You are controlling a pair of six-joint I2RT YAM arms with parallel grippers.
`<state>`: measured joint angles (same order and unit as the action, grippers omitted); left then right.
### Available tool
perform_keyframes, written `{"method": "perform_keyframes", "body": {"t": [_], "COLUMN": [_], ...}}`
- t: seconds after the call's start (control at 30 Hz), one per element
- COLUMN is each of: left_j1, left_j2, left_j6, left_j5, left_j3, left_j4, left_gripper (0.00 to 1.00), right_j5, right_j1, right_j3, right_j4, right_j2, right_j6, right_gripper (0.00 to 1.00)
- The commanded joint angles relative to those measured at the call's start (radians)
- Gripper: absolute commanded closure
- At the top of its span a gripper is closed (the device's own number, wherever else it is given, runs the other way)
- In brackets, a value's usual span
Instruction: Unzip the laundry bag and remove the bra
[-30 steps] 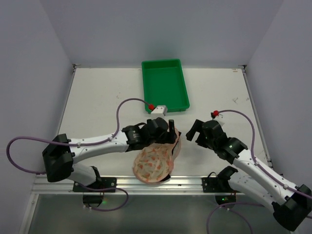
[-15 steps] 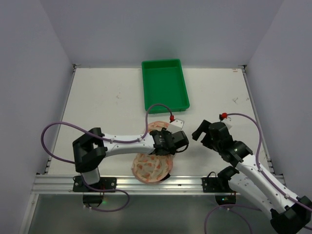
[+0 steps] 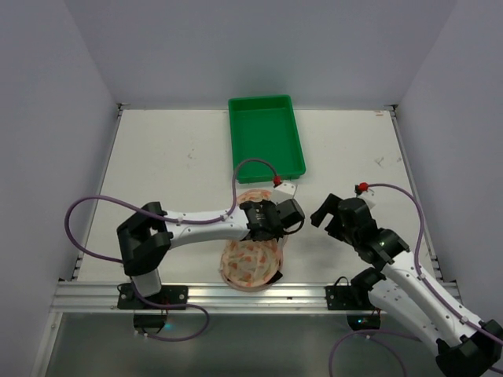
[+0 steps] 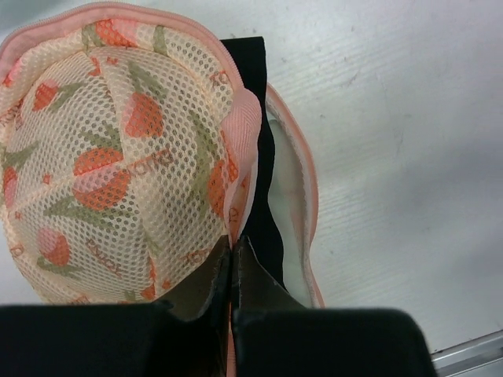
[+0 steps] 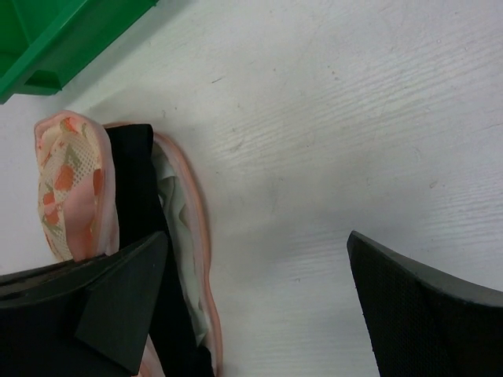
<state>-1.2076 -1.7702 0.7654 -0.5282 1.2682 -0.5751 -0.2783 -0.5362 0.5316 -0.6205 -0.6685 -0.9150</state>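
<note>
The laundry bag [image 3: 250, 265] lies at the table's near edge, pink mesh with an orange-red floral print. Its upper shell [image 4: 118, 157] stands apart from the lower pink-edged shell [image 4: 295, 196], so the bag gapes. In the gap a black strip shows, the bra [image 4: 263, 181], also visible from the right wrist as the bra [image 5: 134, 173] beside the floral shell [image 5: 71, 181]. My left gripper [image 4: 233, 247] is shut on the upper shell's pink edging. My right gripper [image 5: 258, 236] hangs open over bare table just right of the bag, its fingers [image 3: 324, 212] touching nothing.
A green plastic tray [image 3: 233, 141] stands at the back middle of the table, its corner [image 5: 47, 39] showing in the right wrist view. Purple cables loop beside both arms. The metal rail [image 3: 196, 294] runs along the near edge just below the bag.
The left gripper has closed from open to shut on the bag's pink edge, and its arm has lowered over the bag. The right gripper has drawn back a little to the right.
</note>
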Motion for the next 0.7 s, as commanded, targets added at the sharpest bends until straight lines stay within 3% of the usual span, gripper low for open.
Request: {"method": "perform_keyframes", "body": {"t": [0.0,0.23,0.67], "left_j1": [0.045,0.114,0.263], "left_j2": [0.087,0.248,0.597], "left_j6": [-0.003,0.037,0.121], "left_j5": [0.035,0.148,0.143], "left_j3": [0.020,-0.062,-0.412], "left_j4": [0.115,0.244,0.121], "left_gripper": [1.00,1.00,1.00], "right_j5": [-0.013,0.071,0.261], "right_j1": [0.004,0.004,0.004], "right_j3": [0.001,-0.010,0.016], "right_j4": [0.005,0.070,0.202], "right_j2": [0.020,0.037,-0.031], "right_j6": [0.021,0.077,0.194], "right_gripper": [0.01,0.01,0.01]}}
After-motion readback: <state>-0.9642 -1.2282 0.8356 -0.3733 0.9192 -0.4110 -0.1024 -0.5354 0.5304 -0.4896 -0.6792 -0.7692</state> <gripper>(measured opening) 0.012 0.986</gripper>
